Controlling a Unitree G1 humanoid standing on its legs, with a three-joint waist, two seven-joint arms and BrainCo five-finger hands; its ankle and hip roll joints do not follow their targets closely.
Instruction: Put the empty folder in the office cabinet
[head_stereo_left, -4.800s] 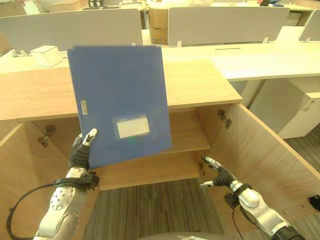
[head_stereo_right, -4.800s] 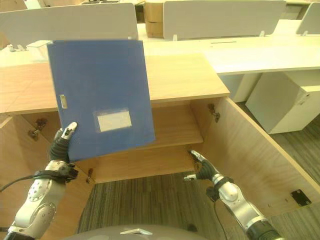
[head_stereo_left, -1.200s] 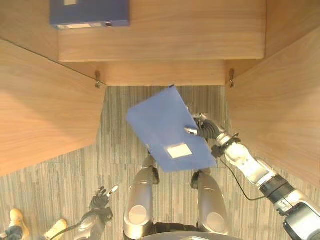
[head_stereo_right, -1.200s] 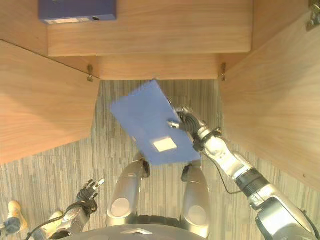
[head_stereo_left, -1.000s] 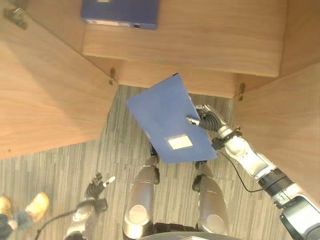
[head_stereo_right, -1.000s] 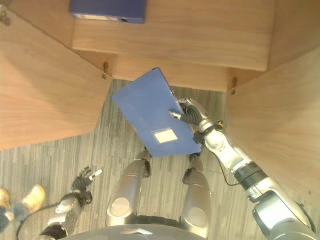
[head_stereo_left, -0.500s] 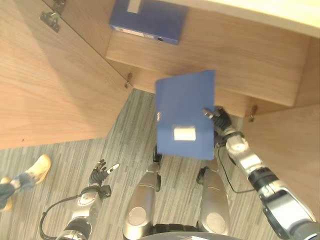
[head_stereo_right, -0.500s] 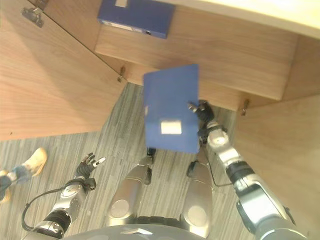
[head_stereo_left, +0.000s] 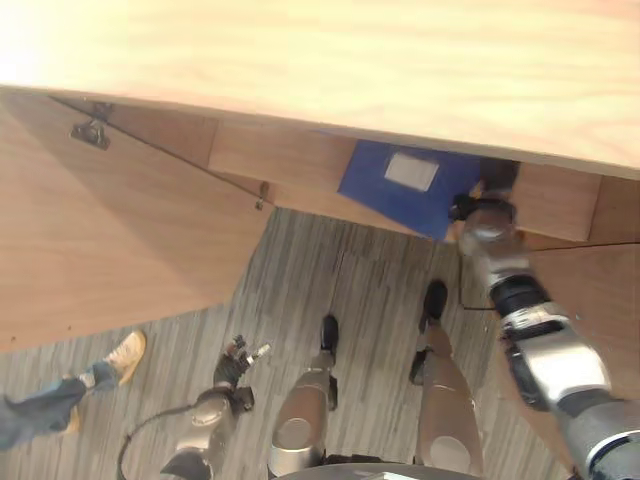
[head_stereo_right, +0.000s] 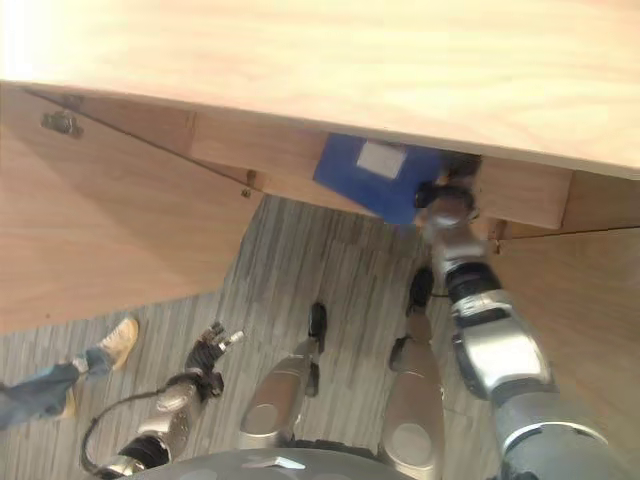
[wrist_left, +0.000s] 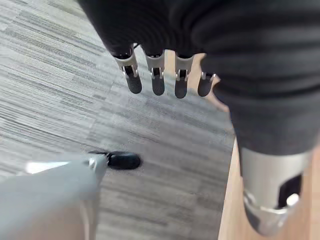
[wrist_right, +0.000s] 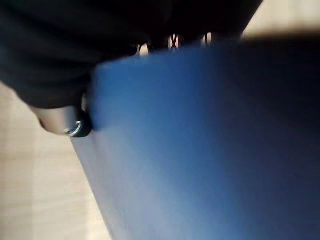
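one blue folder, one wooden cabinet, two robot hands, one person's shoe

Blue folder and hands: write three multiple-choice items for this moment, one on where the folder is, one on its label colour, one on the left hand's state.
1. Where is the blue folder?
A. Flat on the carpet
B. At the cabinet opening under its top, held there by the right hand
C. In the left hand

2. What colour is the label on the folder?
A. White
B. Red
C. Black

3. How is the left hand?
A. Curled round the folder
B. Pressing the cabinet door
C. Open and holding nothing, low over the carpet

Answers: 1 B, both eye views show the folder at the opening beneath the wooden top, with the right hand at its edge. 2 A, a pale rectangle sits on the blue cover. 3 C, the left wrist view shows straight fingers over bare carpet.
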